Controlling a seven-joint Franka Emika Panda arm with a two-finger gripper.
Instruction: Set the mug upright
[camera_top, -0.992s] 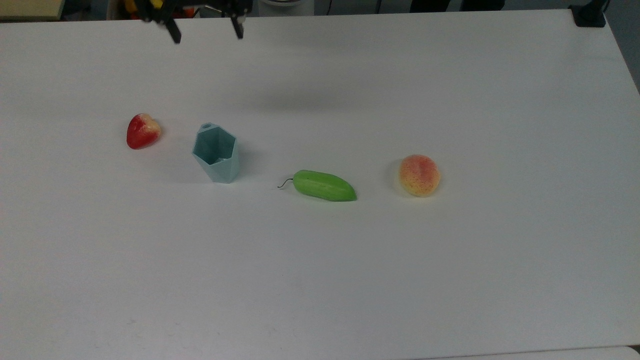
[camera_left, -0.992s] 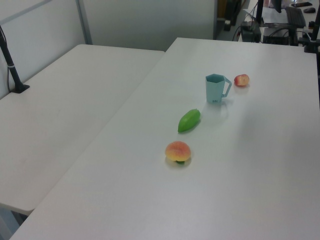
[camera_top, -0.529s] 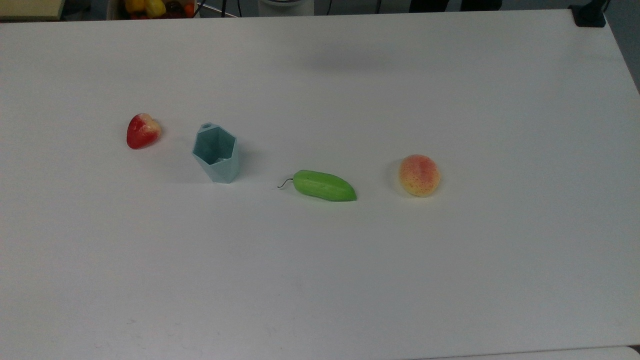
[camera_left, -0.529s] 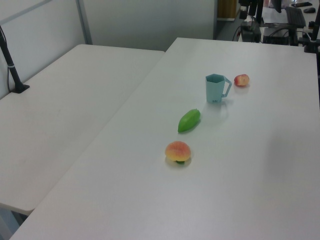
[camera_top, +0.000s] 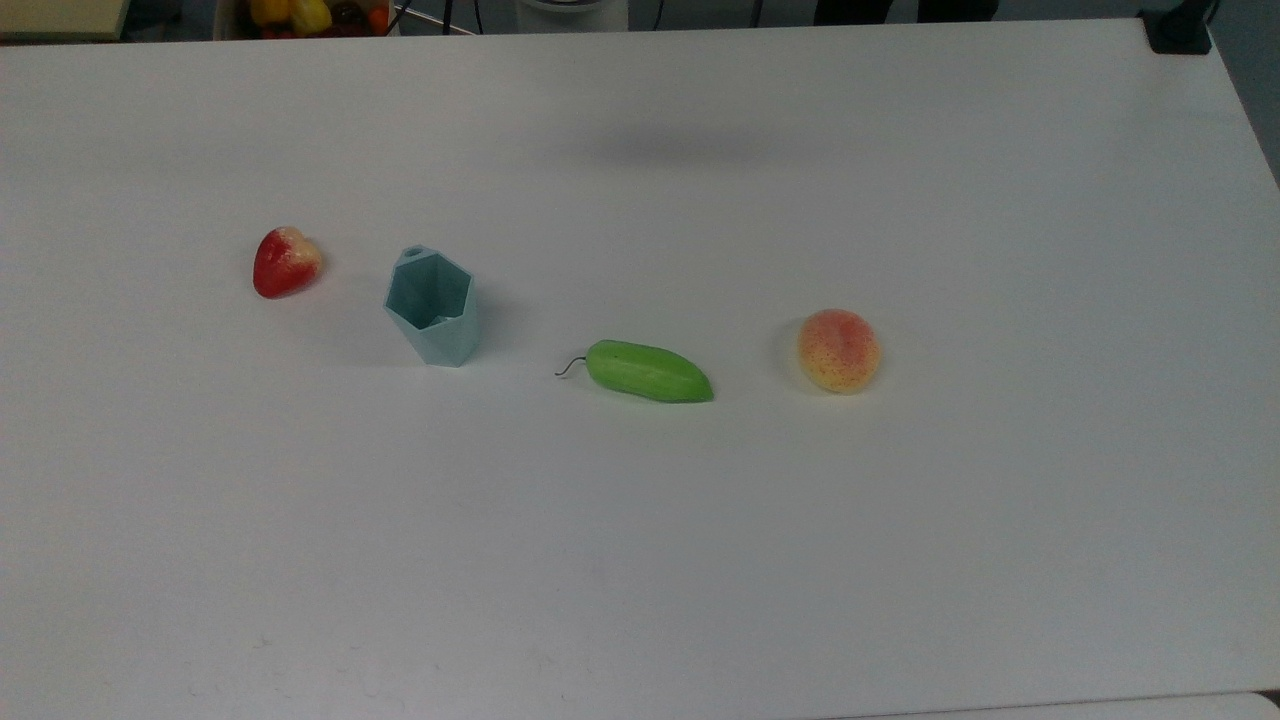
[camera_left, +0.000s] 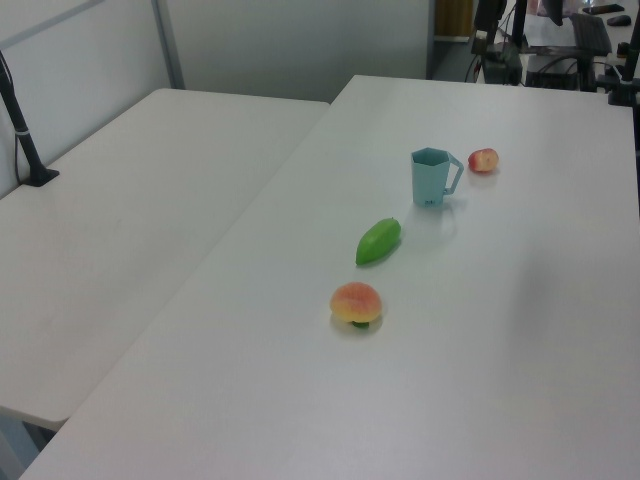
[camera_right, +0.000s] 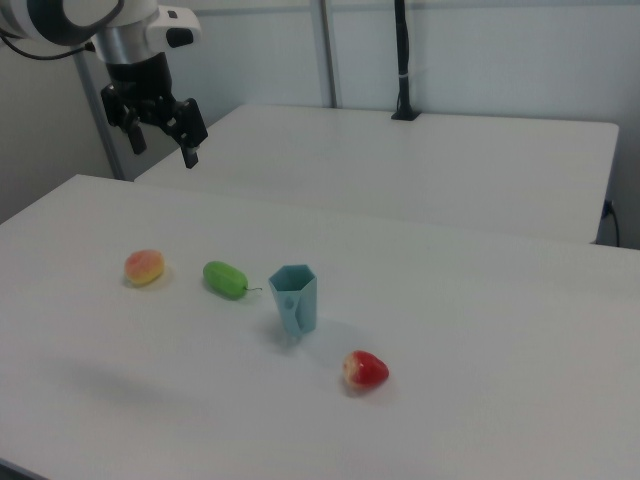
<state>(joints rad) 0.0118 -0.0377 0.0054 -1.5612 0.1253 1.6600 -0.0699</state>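
Although the task asks for righting, the small pale blue-teal faceted plastic mug (camera_top: 432, 308) already stands on its narrow base with its hexagonal rim facing up, so its long axis is vertical; the left view shows a slim handle on its side (camera_left: 434, 177). It sits on the white worktop (camera_top: 900, 550) between a red toy strawberry (camera_top: 285, 262), just beside it on the top view's left, and a green pod-shaped toy vegetable (camera_top: 648, 371) a little apart on the top view's right. Further along the same row lies a round orange-pink toy peach (camera_top: 838, 349).

Seen in the right view, the black two-finger hand (camera_right: 163, 138) hangs high above the far edge of the worktop, fingers spread and holding nothing. From it the mug (camera_right: 294, 297) lies well apart, down and toward the right view's right, beyond the peach and the vegetable. My judgement is that the righting looks finished, and no further grasp seems called for.
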